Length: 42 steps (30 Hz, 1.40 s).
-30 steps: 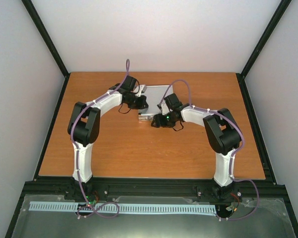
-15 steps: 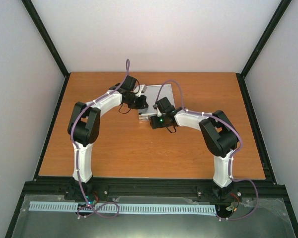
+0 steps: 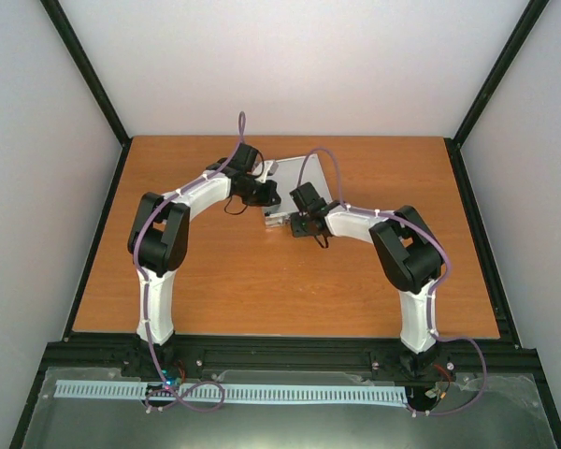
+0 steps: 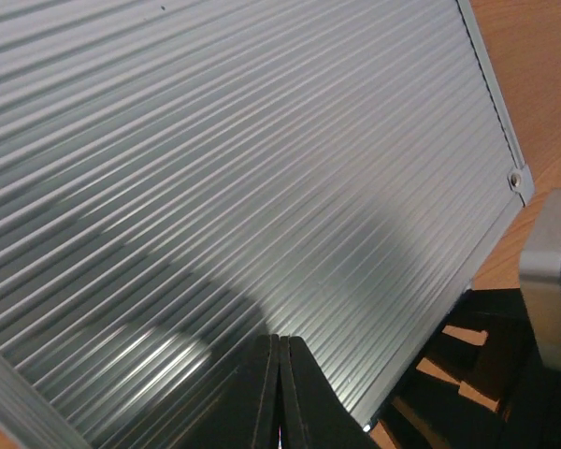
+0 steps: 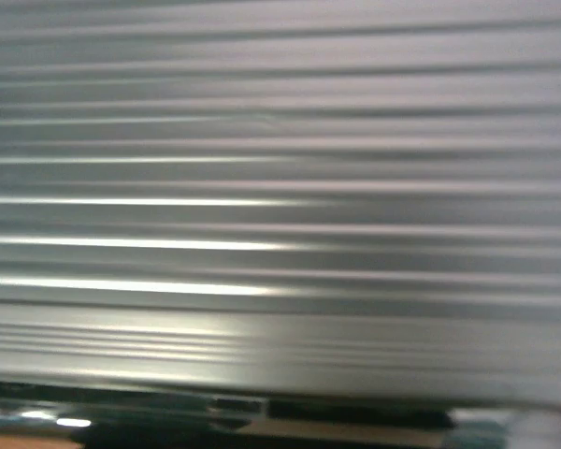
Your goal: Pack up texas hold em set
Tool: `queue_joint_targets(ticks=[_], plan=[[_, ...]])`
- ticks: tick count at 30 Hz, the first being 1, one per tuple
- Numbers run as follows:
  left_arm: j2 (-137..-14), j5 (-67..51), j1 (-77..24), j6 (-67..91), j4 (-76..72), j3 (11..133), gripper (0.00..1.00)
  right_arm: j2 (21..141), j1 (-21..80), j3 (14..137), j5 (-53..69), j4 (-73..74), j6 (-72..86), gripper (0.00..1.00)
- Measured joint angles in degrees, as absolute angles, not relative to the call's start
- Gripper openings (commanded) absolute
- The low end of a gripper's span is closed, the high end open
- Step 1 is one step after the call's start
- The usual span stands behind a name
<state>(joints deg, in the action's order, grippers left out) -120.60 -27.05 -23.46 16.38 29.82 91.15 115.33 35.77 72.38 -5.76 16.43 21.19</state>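
My right arm (image 3: 407,253) swung in toward the middle over that last second, and its wrist was lower and closer to the case than before. My left arm (image 3: 159,234) held where it was.

Nearest me lay bare orange table (image 3: 215,281). Past it, both wrists met at the near edge of the silver aluminium case (image 3: 313,173), which sat on the far middle of the table with its lid down.

My right pincer (image 3: 297,224) was right up against the case. From its wrist camera I got nothing but blurred ribbed metal (image 5: 280,168) filling the view and a dark strip along the bottom. My own fingers didn't show there, so I couldn't tell how that pincer stood.

My left pincer (image 4: 279,393) was pressed together, finger against finger, with nothing between them. The tips were at the ribbed panel (image 4: 243,168); whether they touched it I couldn't tell. At the panel's corner a small rivet (image 4: 516,178) showed, with table (image 4: 542,56) beyond it. From above, this pincer (image 3: 262,196) sat at the case's left side.
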Motion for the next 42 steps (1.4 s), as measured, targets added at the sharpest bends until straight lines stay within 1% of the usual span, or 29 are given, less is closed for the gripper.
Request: queue_joint_targets(ticks=[3,7,14,18,29,32,38,42], plan=[[-120.6,-27.3,-23.5,16.4,29.8,91.1,0.01,115.5,35.6,72.1,-5.6,15.5,21.4,0.16],[-120.6,-27.5,-23.5,16.4,29.8,91.0,0.01,114.9,35.6,70.7,-5.3,13.6,21.3,0.15],[-120.6,-27.7,-23.5,16.4,29.8,90.9,0.01,113.7,35.6,69.7,-4.1,14.0,20.3,0.22],[-120.6,-28.3,-23.6,16.4,30.1,90.9,0.01,113.3,35.3,70.3,-2.7,16.5,19.8,0.23],[-120.6,-28.5,-24.2,16.4,31.3,91.7,0.01,113.7,32.3,77.6,4.9,29.7,17.9,0.24],[-121.0,-27.5,-24.6,16.7,34.0,93.9,0.01,114.0,31.7,79.4,6.1,32.2,17.0,0.25],[-127.1,-25.8,-25.9,17.0,40.5,105.4,0.01,114.8,30.9,81.3,8.0,34.3,15.4,0.25],[-129.7,-25.8,-27.2,17.4,41.7,110.0,0.01,114.8,30.8,81.3,8.3,34.4,15.2,0.25]])
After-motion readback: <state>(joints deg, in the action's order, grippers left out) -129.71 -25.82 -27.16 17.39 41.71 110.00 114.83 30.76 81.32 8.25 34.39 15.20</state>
